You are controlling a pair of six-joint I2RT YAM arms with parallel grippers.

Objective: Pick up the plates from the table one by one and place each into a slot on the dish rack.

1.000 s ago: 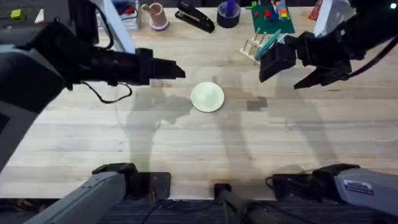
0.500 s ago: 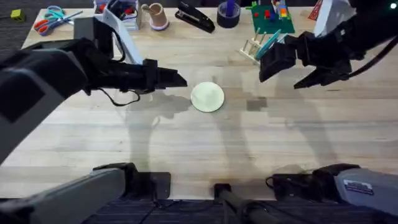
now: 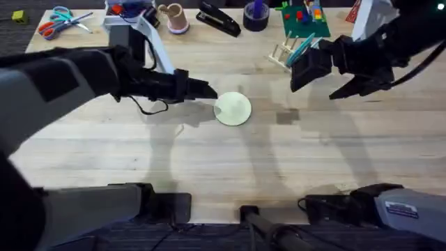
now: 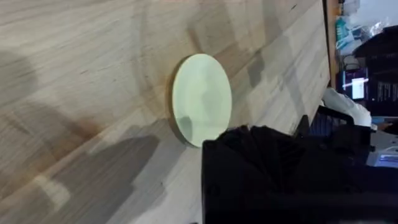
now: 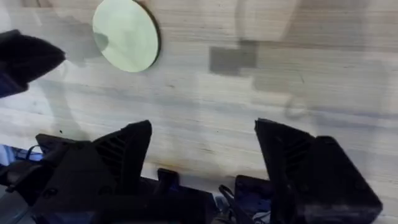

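The cream plate (image 3: pixel 232 109) lies flat on the surface (image 3: pixel 209 160), just ahead of the left end effector (image 3: pixel 208 89), far nearer than the wide-spread, empty right end effector (image 3: pixel 327 85). Left's spread: shut.

L pincer (image 3: pixel 209 90) moved right, prob. reaching cream plate (image 3: pixel 233 109).

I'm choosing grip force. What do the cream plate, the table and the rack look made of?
Cream plate: probably plastic or glazed ceramic; smooth, uniform pale colour, thin flat edge, no grain.
Table: wood, butcher-block; plank strips and grain show, with a dull sheen.
Rack: light unpainted wood, judging by its pale upright pegs; its finish is hard to tell.
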